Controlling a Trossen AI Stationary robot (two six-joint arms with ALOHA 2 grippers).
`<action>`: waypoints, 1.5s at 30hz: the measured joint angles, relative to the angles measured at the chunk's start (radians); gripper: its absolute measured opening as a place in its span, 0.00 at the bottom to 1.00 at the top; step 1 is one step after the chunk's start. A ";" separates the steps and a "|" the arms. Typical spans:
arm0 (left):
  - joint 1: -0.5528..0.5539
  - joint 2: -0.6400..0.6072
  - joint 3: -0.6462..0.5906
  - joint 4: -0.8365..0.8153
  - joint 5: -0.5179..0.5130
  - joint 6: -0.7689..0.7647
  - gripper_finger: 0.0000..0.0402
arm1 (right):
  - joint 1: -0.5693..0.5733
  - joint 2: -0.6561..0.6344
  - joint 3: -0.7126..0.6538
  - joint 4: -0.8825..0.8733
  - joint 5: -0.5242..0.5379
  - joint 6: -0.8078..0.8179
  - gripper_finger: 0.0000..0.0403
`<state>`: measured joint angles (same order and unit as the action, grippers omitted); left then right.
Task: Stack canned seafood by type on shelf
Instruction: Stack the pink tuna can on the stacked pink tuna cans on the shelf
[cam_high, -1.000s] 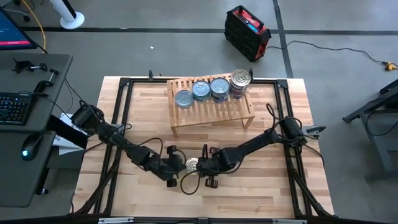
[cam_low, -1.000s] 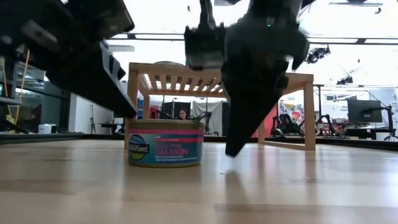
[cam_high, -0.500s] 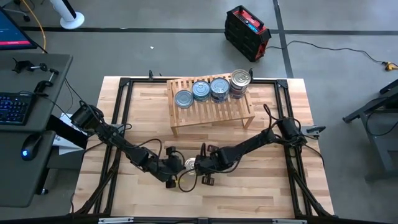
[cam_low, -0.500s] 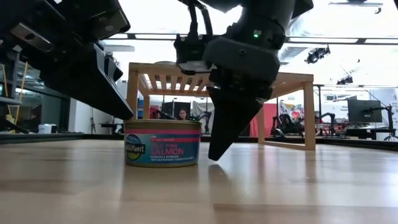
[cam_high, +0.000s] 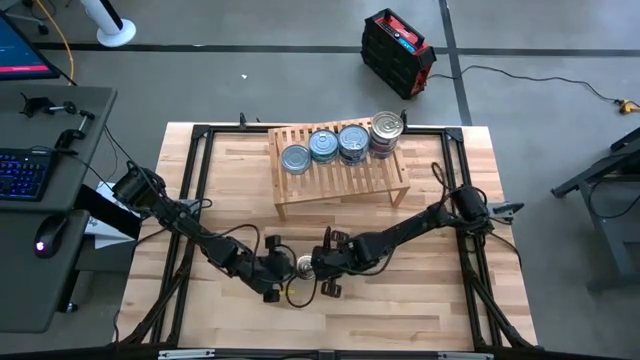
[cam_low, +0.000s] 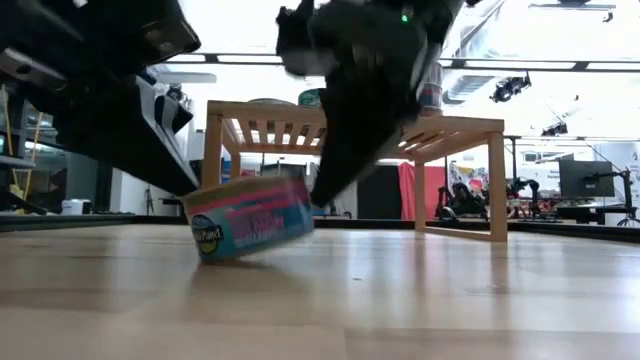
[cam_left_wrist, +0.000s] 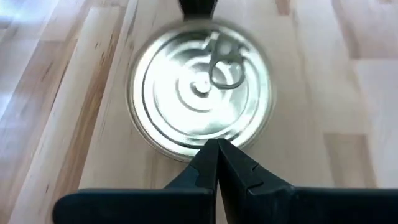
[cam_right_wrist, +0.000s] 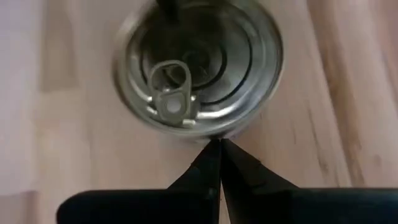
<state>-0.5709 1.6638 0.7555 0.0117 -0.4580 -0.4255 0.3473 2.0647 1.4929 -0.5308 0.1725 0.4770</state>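
Tilting salmon tin (cam_low: 248, 217), lid seemingly toward right tool (cam_right_wrist: 219, 149); both tools' fingers together.

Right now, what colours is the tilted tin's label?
Blue with a pink band, on the tin; low view shows it best.

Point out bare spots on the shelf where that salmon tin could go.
The shelf's front slats are bare along their whole length, in front of the four tin stacks lining the back edge. That back row is crowded. The salmon tin sits tilted between both shut claws.
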 joint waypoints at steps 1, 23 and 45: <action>0.000 0.000 0.000 -0.009 0.000 0.000 0.00 | 0.000 -0.011 0.000 0.004 0.005 0.000 0.00; -0.007 0.093 -0.003 0.044 0.010 -0.124 0.00 | -0.010 -0.058 0.002 0.205 0.006 0.016 0.00; -0.028 0.130 -0.002 0.269 0.011 -0.109 0.00 | -0.033 -0.228 0.045 0.012 0.174 -0.056 0.00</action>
<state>-0.5990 1.7939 0.7532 0.2804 -0.4473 -0.5349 0.3145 1.8368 1.5383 -0.5188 0.3469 0.4213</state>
